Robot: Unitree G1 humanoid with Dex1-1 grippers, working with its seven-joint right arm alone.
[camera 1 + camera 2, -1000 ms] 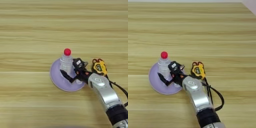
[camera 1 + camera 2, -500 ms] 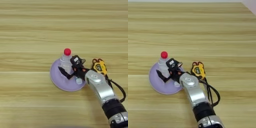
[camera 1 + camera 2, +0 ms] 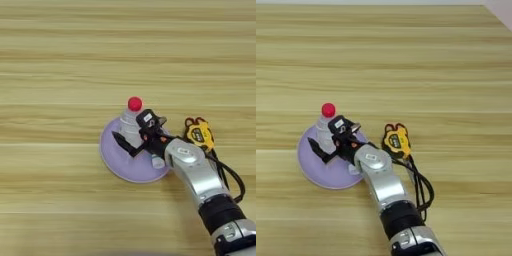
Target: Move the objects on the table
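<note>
Black gripper fingers (image 3: 132, 137) are seen spread on either side of the lower body of a clear bottle (image 3: 130, 126), one finger low at its left and the other at its right by the gripper's housing; whether the fingers actually press the bottle cannot be told. The bottle is capped in red (image 3: 134, 104) and stands upright on a round lilac plate (image 3: 112, 157), toward the plate's far side. The plate lies flat on the wooden table (image 3: 60, 70), and its right part is covered by the gripper and wrist. A small white piece is seen just under the wrist at the plate's right edge, too unclear to name. To the right, just beside the plate, a yellow-and-black tape measure (image 3: 395, 139) lies on the table, close against the silver forearm (image 3: 381, 176). Black cables (image 3: 421, 185) are looped along the forearm's right side, and the arm comes in from the bottom edge.
</note>
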